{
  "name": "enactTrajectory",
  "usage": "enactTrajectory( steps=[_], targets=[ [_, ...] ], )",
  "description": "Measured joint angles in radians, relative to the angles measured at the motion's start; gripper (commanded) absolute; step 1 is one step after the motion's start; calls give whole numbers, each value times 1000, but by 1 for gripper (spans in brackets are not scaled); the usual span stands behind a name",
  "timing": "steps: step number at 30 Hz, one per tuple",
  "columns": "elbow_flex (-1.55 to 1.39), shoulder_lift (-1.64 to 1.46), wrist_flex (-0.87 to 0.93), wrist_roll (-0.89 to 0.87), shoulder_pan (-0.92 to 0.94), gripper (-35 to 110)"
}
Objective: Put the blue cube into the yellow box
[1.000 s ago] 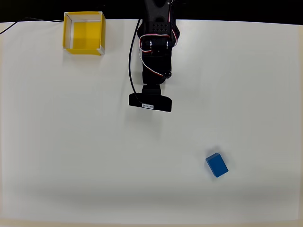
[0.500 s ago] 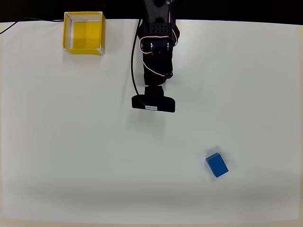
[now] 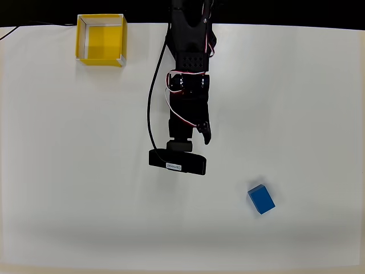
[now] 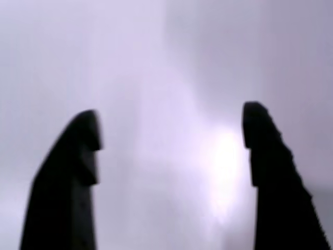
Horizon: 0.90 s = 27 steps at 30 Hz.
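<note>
In the overhead view you have a white table (image 3: 68,171) carrying the yellow box (image 3: 101,40) at its top-left edge and the blue cube (image 3: 261,198) well apart, lower right.

Overhead view, reference = small solid blue cube (image 3: 261,199). Black arm (image 3: 188,85) sits up-left of it. Open-topped yellow box (image 3: 101,39) far up-left, well apart.

My wrist view is blurred: my two fingers (image 4: 78,172) are dark shapes cut off by the bottom edge, and the pale table (image 4: 171,78) between them is a haze. From overhead, my own arm (image 3: 188,85) and camera bar (image 3: 177,162) hide most of my gripper, and the top edge cuts off my base.
</note>
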<state>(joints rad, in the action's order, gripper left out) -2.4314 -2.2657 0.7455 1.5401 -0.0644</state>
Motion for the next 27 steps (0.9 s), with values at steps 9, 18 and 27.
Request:
enactTrajectory(
  steps=[9, 18, 27],
  targets=[
    [302, 371, -146, 9, -83, 45],
    [571, 733, -336, 43, -156, 46],
    [787, 985, -426, 43, -232, 46]
  ],
)
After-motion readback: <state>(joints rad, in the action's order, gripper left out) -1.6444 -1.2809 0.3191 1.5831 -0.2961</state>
